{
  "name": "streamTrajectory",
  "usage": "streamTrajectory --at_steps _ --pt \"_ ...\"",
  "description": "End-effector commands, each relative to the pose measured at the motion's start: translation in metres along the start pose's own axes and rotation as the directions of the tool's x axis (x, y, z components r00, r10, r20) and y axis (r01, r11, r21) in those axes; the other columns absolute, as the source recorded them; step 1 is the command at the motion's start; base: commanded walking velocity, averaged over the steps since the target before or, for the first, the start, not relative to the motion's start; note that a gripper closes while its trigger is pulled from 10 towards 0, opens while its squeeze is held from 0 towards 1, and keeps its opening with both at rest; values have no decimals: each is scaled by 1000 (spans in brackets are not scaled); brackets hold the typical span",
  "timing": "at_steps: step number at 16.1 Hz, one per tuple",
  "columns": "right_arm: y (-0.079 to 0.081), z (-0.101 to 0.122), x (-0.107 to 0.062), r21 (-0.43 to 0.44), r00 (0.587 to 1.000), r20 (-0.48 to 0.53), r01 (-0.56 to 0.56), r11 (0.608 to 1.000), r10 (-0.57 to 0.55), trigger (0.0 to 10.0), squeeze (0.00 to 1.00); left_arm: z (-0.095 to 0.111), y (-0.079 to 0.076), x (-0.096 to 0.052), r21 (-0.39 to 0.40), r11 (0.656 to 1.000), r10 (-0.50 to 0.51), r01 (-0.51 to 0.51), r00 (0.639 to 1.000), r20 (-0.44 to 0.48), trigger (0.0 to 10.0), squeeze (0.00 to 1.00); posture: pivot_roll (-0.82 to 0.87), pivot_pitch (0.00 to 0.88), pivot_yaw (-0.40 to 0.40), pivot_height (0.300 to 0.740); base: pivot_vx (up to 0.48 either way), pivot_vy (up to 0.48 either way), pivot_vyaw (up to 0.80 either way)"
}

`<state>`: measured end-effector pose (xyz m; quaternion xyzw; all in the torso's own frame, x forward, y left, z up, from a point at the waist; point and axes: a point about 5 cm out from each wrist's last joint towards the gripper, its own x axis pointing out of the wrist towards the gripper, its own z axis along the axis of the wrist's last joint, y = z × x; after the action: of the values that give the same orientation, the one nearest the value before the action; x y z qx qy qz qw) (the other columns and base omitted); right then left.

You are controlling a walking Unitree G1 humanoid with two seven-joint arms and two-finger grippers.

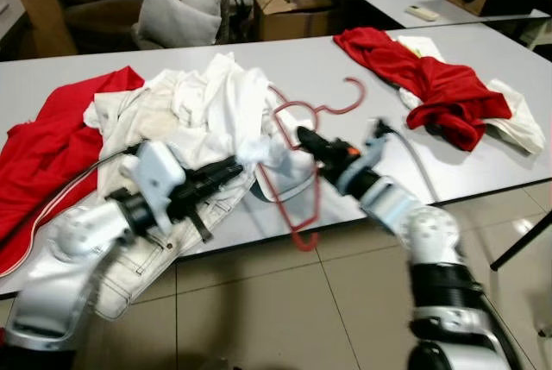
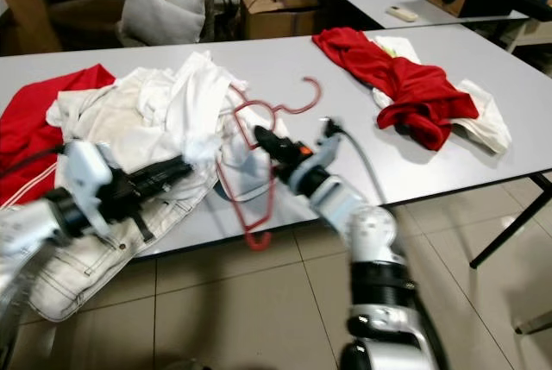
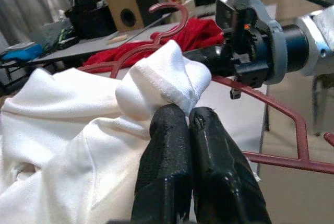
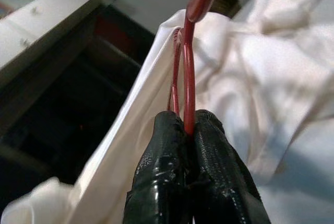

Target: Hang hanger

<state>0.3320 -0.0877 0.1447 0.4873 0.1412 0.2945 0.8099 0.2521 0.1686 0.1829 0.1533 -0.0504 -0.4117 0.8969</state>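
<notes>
A red plastic hanger (image 1: 304,238) is held up above the front of the grey table (image 1: 483,172), its hook (image 1: 355,98) pointing away and its lower end past the table edge. My right gripper (image 1: 302,135) is shut on the hanger's thin rod (image 4: 188,93), close against the white cloth. A white shirt (image 1: 220,103) lies crumpled in the middle of the table, partly under the hanger. My left gripper (image 1: 240,163) is shut on a fold of that shirt (image 3: 167,78), just left of the right gripper.
A red garment (image 1: 52,146) lies at the left and another red one on white cloth (image 1: 431,85) at the right. Cream trousers (image 1: 147,258) hang over the front edge. Behind the table are a cardboard box (image 1: 289,12), a cushion (image 1: 172,16) and a second table.
</notes>
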Motion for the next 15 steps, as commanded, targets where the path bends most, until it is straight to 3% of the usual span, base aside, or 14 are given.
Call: streamTrajectory --at_steps 1,3,8,11,14,15 --pt "-1 7 2 27 998 50 23 999 -25 10000 0 -6 -2 1 16 1000 3 -3 1000 -28 0 0 136 0 -16 740 0 0 0" --pt "3 15 19 195 975 214 14 981 -57 10000 0 -9 -7 2 -29 999 34 -34 999 4 0 0 146 0 -16 740 0 0 0" --pt "13 24 39 442 931 355 -90 892 -82 10000 0 -24 -16 -2 -43 998 40 -43 998 -54 0 0 152 0 4 740 0 0 0" --pt "16 27 46 490 916 389 -118 864 -95 10000 0 -21 -21 -3 -62 998 2 -5 999 -44 0 0 161 0 6 740 0 0 0" --pt "27 13 65 391 948 307 -42 919 -87 10000 0 -6 -25 4 -77 996 -40 43 999 34 0 0 172 0 4 740 0 0 0" --pt "28 10 68 393 950 298 -31 919 -95 10000 0 2 -27 6 -95 993 -60 67 995 74 0 0 175 0 1 740 0 0 0"
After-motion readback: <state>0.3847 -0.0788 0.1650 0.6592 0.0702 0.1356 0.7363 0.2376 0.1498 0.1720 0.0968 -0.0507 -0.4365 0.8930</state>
